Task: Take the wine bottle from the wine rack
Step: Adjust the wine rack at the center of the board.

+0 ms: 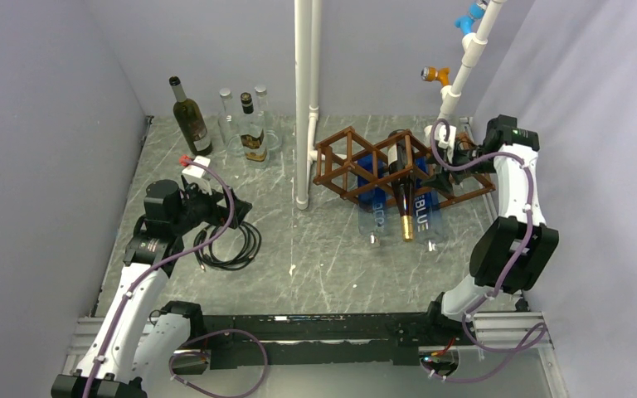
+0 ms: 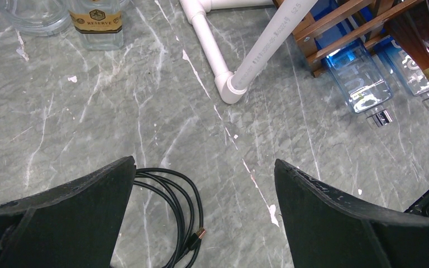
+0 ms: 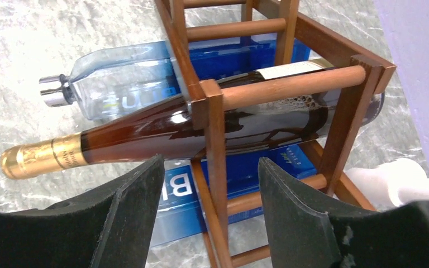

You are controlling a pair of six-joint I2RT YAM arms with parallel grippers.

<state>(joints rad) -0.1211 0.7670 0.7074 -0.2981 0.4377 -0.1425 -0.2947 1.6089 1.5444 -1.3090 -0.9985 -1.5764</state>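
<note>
Right of centre: right gripper (image 3: 211, 167) half-spread, empty, lined up on 1 wine rack (image 3: 290, 86) post; might pinch wood, not wine bottle (image 3: 162, 131). Far-off left gripper (image 2: 204, 164) spread wide.

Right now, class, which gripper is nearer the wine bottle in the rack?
Right. The right gripper sits at the wine rack, close beside the wine bottle; the left gripper hangs over the table, far to its left.

Grey-green marbled table (image 1: 323, 265). Upper left: dark bottle (image 1: 189, 116) and cluster of clear bottles (image 1: 249, 131), all upright. Left of centre: coiled black cable (image 1: 230, 245). Centre: white pipe (image 1: 305, 99) standing on table. Right of centre: wooden rack (image 1: 342, 166). Blue bottles (image 1: 423, 214) lie flat under it, necks toward bottom of frame.
</note>
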